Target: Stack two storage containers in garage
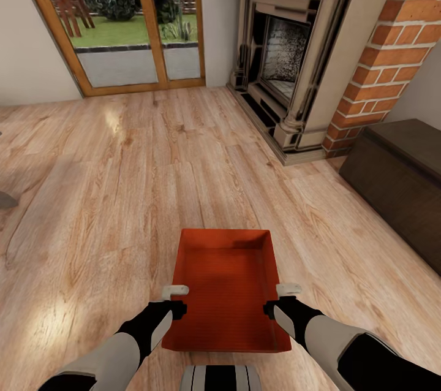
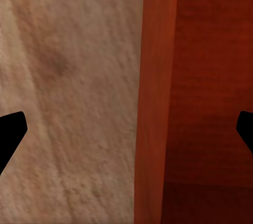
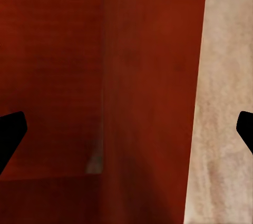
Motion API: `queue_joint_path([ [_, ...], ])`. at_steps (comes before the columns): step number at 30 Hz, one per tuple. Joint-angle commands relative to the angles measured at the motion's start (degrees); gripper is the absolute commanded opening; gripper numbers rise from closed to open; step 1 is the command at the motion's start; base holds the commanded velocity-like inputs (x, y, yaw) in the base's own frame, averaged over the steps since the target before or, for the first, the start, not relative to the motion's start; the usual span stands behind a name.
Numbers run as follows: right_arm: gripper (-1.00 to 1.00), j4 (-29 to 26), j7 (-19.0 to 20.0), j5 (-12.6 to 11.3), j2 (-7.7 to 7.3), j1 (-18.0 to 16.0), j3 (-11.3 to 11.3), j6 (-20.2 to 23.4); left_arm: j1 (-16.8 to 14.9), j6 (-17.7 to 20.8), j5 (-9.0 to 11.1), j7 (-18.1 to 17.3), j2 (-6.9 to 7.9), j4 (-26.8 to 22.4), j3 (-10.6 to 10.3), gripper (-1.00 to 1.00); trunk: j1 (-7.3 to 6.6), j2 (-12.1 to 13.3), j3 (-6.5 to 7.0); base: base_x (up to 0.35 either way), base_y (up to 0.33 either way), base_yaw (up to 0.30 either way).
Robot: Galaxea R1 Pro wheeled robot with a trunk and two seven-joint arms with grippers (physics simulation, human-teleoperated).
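One orange-red storage container (image 1: 226,284) sits on the light wood floor of the living room, just in front of my base, its open top facing up. My left gripper (image 1: 176,298) is open at the bin's left wall, and in the left wrist view the left gripper (image 2: 126,132) has its fingers spread either side of that wall (image 2: 154,97). On the opposite side, my right gripper (image 1: 280,298) is also open. The right wrist view has the right gripper (image 3: 126,132) straddling the right wall (image 3: 153,76), one finger over the inside and one over the floor.
A stone fireplace (image 1: 288,54) with a red brick column (image 1: 392,41) stands at the far right. A low dark-brown cabinet (image 1: 404,182) runs along the right. Wood-framed glass doors (image 1: 128,17) are at the back left. Wood floor (image 1: 122,182) stretches ahead.
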Motion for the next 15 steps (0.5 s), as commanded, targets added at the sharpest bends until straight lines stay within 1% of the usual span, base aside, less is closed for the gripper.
queue_joint_path([
  [1,1.00,-0.3,-0.2,-0.3,-0.06,0.4,0.0,0.4,0.0,0.5,-0.3,0.3,0.03,-0.1,-0.2,1.00,0.69,0.0,-0.05,0.000,0.000,0.000],
  [5,1.00,-0.3,0.7,-0.3,-0.18,0.4,0.0,0.4,0.0,0.5,-0.3,0.3,0.03,0.0,-0.2,1.00,0.69,0.0,-0.05,0.000,0.000,0.000],
  [10,1.00,-0.3,0.9,-0.3,-0.13,0.4,0.0,0.3,0.0,0.5,-0.2,0.3,-0.03,0.0,-0.2,1.00,0.69,0.0,-0.05,0.000,0.000,0.000],
  [15,1.00,-0.3,0.9,-0.3,-0.15,0.4,0.1,-1.3,0.0,0.5,-0.2,0.3,-0.05,0.0,-0.2,1.00,0.69,0.0,-0.05,0.000,0.000,0.000],
])
